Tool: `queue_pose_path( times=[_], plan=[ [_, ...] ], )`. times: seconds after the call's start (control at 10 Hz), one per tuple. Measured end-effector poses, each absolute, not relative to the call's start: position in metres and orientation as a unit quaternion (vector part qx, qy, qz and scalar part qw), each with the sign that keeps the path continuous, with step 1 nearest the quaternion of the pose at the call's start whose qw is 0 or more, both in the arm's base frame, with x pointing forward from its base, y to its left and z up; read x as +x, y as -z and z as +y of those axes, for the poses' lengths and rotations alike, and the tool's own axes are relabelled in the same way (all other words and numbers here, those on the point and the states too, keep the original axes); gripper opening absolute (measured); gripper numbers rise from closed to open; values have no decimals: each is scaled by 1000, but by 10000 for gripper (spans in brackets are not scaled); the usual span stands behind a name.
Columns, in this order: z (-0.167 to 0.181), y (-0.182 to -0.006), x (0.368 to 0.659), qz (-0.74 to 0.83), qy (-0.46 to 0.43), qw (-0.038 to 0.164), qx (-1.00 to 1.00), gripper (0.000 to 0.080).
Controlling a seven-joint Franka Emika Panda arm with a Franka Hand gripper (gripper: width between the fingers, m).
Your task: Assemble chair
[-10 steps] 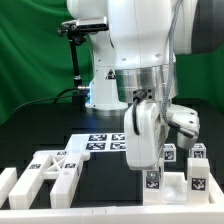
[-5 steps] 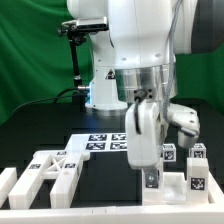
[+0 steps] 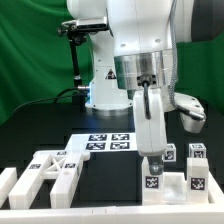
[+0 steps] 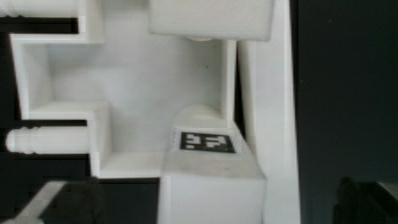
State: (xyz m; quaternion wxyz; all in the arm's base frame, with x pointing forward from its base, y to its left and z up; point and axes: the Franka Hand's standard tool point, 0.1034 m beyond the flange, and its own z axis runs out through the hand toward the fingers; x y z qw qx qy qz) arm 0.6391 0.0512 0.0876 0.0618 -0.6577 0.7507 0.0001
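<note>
Along the near edge of the black table [image 3: 108,178], the chair is in loose white parts. A plain block [image 3: 8,186] and a notched cluster [image 3: 52,172] lie at the exterior view's left. A low slab [image 3: 178,192] with upright tagged blocks [image 3: 197,156] lies at the exterior view's right. The gripper [image 3: 153,162] hangs straight down just above a small tagged piece [image 3: 153,183] on the left end of that right-hand group. The wrist view is filled by a white moulded part [image 4: 107,90] with one square tag [image 4: 208,142], seen very close. The fingers are spread; whether they touch the piece cannot be told. Farther back lies the marker board [image 3: 100,142], then the arm's base [image 3: 105,90] before a green backdrop [image 3: 30,60].
</note>
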Motion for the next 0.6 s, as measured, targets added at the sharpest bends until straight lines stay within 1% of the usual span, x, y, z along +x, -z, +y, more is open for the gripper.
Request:
queue_pose_path(
  times=[0.2,0.3,0.6],
  plan=[
    [52,-88,639,738,2,61,-672,649],
    [56,-89,637,705,5,59,-707,649],
    [65,-92,622,617,7,53,-785,649]
  ],
)
